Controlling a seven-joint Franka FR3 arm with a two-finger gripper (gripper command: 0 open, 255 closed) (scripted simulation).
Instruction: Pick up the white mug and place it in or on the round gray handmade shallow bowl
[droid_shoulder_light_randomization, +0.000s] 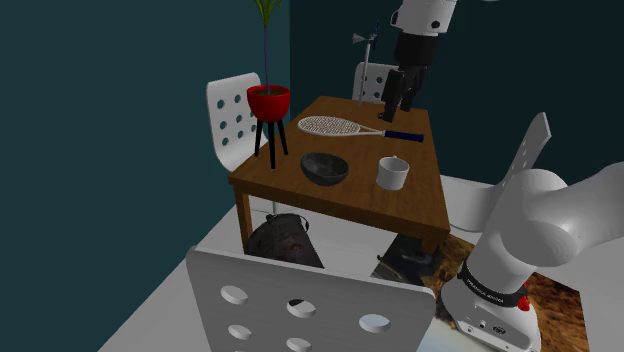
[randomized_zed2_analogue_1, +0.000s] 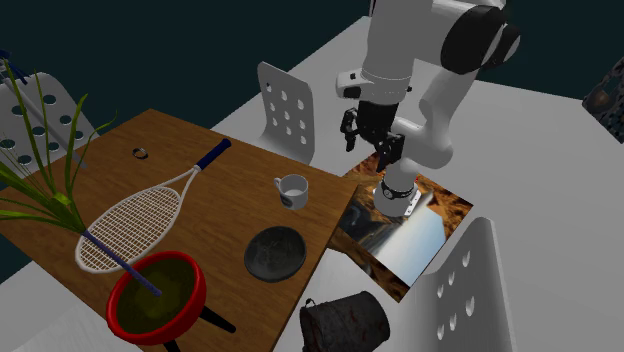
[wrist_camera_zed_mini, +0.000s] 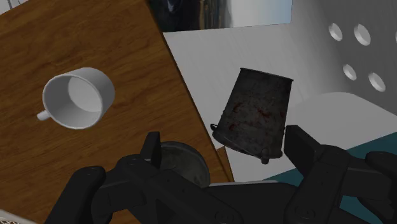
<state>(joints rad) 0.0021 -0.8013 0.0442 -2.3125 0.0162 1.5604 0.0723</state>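
1 white round mug (wrist_camera_zed_mini: 77, 98), upright on the brown wooden tabletop (wrist_camera_zed_mini: 95, 38) near the round dark-grey shallow bowl (wrist_camera_zed_mini: 184, 162); black 2-finger claw (wrist_camera_zed_mini: 226, 149), spread and empty, hangs above, mug offset sideways outside both fingers (wrist_camera_zed_mini: 151, 145).

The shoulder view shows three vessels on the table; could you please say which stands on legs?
The red pot: black legs raise it, while the mug and bowl sit directly on the table.

Mug (droid_shoulder_light_randomization: 393, 172) near bowl (droid_shoulder_light_randomization: 325, 167), apart, both on table (droid_shoulder_light_randomization: 352, 198).
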